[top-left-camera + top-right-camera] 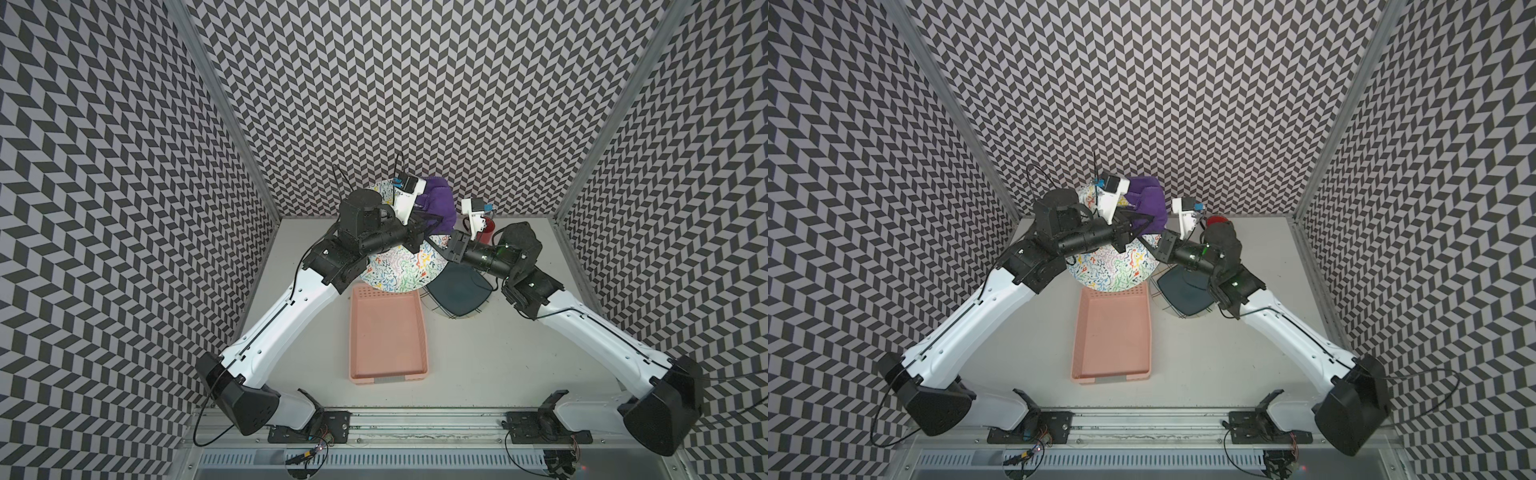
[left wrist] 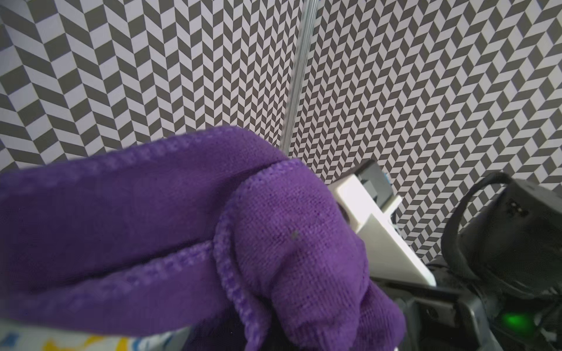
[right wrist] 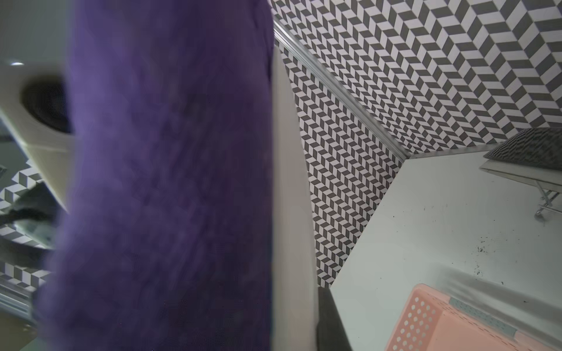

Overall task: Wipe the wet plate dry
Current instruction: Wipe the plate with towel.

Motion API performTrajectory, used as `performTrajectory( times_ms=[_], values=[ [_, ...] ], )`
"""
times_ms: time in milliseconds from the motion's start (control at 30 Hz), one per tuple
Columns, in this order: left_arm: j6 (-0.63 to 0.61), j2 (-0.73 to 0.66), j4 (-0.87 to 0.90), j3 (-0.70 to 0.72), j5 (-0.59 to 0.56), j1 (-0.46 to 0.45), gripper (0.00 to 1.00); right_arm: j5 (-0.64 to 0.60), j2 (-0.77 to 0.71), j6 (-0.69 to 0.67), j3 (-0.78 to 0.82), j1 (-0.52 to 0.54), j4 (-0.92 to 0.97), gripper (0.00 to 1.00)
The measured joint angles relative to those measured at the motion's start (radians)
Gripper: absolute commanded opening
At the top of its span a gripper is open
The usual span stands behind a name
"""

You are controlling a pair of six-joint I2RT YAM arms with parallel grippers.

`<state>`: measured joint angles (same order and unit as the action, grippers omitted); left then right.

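Note:
The plate (image 1: 399, 272) (image 1: 1108, 270), white with coloured squiggles, is held tilted up off the table at the back. My right gripper (image 1: 438, 247) (image 1: 1156, 249) is shut on its right rim. In the right wrist view the plate (image 3: 293, 182) shows edge-on, with one dark finger (image 3: 330, 322) beside it. My left gripper (image 1: 428, 220) (image 1: 1138, 220) is shut on a purple cloth (image 1: 434, 199) (image 1: 1144, 199), which lies against the plate's upper face. The cloth (image 2: 273, 243) (image 3: 167, 182) covers much of both wrist views and hides the left jaws. A strip of plate (image 2: 76, 342) shows under it.
A pink perforated tray (image 1: 388, 336) (image 1: 1111, 336) (image 3: 456, 328) lies in the middle of the table below the plate. A wire rack (image 1: 440, 309) with a dark teal plate (image 1: 459, 289) stands to its right. A red cup (image 1: 489, 230) is behind the right arm.

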<state>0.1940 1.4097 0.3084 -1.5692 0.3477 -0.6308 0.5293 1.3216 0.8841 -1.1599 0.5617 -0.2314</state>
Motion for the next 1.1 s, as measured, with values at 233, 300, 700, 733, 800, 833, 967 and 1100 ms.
performTrajectory(
  times_ms=[233,300,700,733,800,833,967,1100],
  values=[
    [0.087,-0.154,-0.041,0.268,-0.024,-0.017,0.0,0.008,0.013,0.066,-0.017,-0.122,-0.065,0.0],
    [0.091,-0.158,-0.058,0.286,-0.026,-0.054,0.0,0.017,0.024,0.071,-0.019,-0.124,-0.1,0.0],
    [0.091,-0.081,0.06,0.068,-0.139,0.213,0.0,0.003,0.009,-0.036,0.012,-0.027,-0.017,0.0],
    [0.075,-0.061,0.073,0.025,-0.156,0.202,0.0,0.003,0.003,-0.047,0.012,0.0,0.011,0.0],
    [0.041,-0.023,0.08,-0.042,-0.173,0.126,0.0,0.012,0.0,-0.054,0.012,0.035,0.035,0.0],
    [0.029,-0.007,0.08,-0.058,-0.172,0.079,0.0,0.019,0.0,-0.049,0.012,0.038,0.035,0.0],
    [0.043,-0.008,0.044,0.004,-0.124,-0.002,0.0,0.062,-0.001,0.041,0.025,-0.034,-0.025,0.0],
    [0.095,-0.086,0.019,0.116,-0.078,0.115,0.0,0.053,0.0,0.065,0.024,-0.087,-0.049,0.0]
  ],
)
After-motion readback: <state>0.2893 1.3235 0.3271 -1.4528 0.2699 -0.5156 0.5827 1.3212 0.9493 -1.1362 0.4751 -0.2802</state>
